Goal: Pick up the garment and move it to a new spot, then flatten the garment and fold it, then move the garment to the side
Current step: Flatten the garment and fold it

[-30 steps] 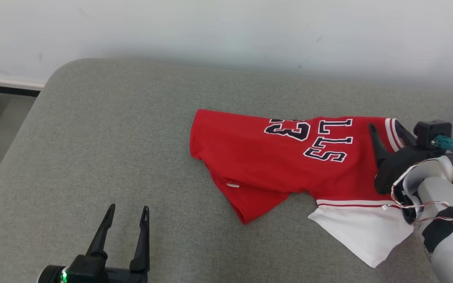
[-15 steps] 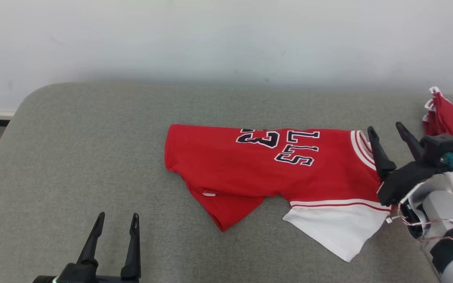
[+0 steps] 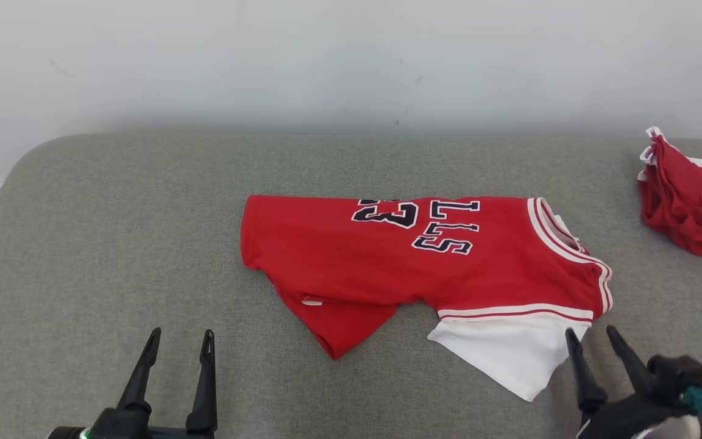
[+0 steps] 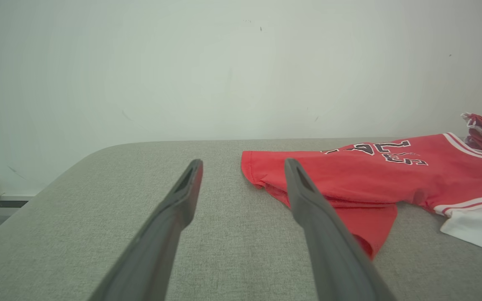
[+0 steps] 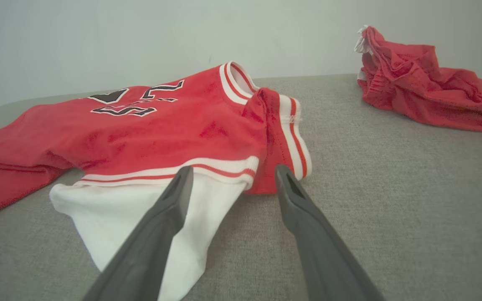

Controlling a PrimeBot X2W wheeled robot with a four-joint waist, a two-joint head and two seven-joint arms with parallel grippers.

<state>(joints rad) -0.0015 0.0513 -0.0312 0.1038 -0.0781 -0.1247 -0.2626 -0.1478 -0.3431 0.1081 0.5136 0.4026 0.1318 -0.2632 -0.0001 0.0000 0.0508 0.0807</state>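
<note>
far left: rounded corner of the grey fabric worktop (image 3: 113, 244), pale wall (image 3: 326, 61) behind.

left hand (image 3: 181, 332): at the lower left of the head view, fingers spread apart, gripping nothing. hovers over bare grey fabric, well apart from the garment. in its own wrist view (image 4: 243, 162), points toward the wall, with the garment's hem end just past the right-side finger.

garment (image 3: 387, 256): red jersey, lying near the middle of the worktop, lengthwise from left to right. hem end at the left, collar end at the right. mostly flat, doubled over itself, with a lower red layer poking out along the near edge and a small white tag (image 3: 311, 300) at that edge. dark lettering (image 3: 442, 228) with white outline on top, sideways from the head view.

white sleeve (image 3: 509, 353): spreads from the garment's near right side toward the robot, below a white and red striped band.

collar (image 3: 561, 235): white with red stripes, bunched up at the right end.

right hand (image 3: 590, 331): at the lower right, fingers apart, holding nothing, tips just beside the white sleeve's corner. in its wrist view (image 5: 233, 168), one finger crosses in front of the sleeve; cannot tell whether touching.

far right: second red cloth (image 3: 686, 207), crumpled, white trim at its far end, well apart from the garment.
</note>
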